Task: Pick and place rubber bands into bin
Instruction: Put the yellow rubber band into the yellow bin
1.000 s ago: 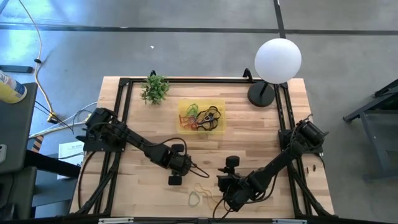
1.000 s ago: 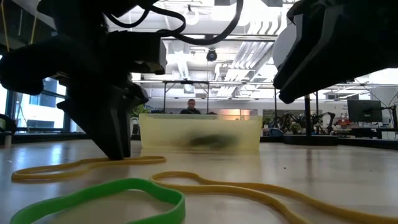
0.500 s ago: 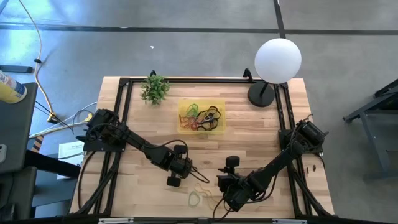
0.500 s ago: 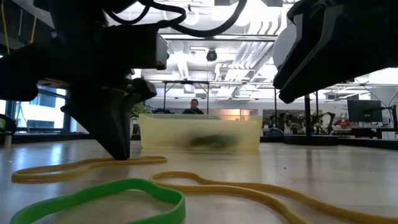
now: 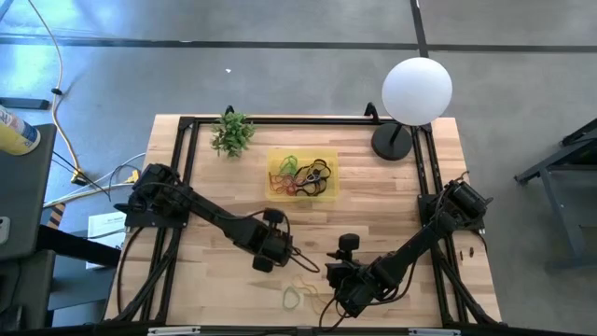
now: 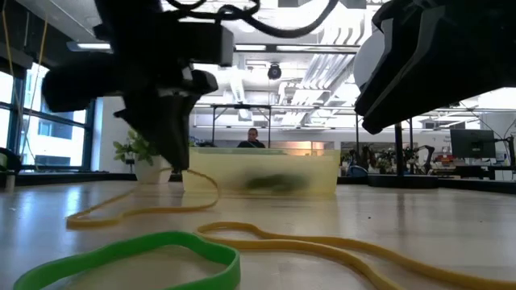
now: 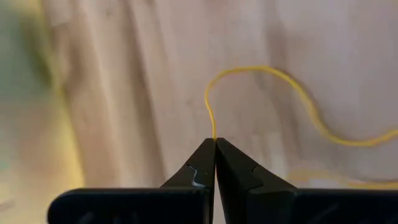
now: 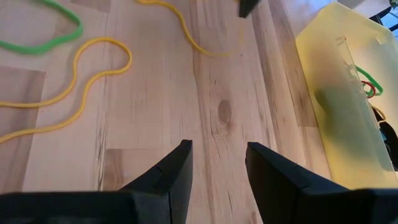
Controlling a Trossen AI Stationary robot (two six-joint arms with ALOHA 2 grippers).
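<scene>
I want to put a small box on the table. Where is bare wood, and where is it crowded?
Free: the wood between the bin and the lamp base, and the strip between the plant and the left arm. Crowded: the near edge, where loose rubber bands lie beside the left claw and right claw.

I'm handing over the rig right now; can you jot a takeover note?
Left pincer: shut on a yellow rubber band, one end lifted, the rest trailing on the table.
Right pincer: open, empty, low over the table's near edge.
Done: several bands already lie in the bin.
Left: carry the held band to the bin; then the green band and the other yellow band lying on the table.
</scene>
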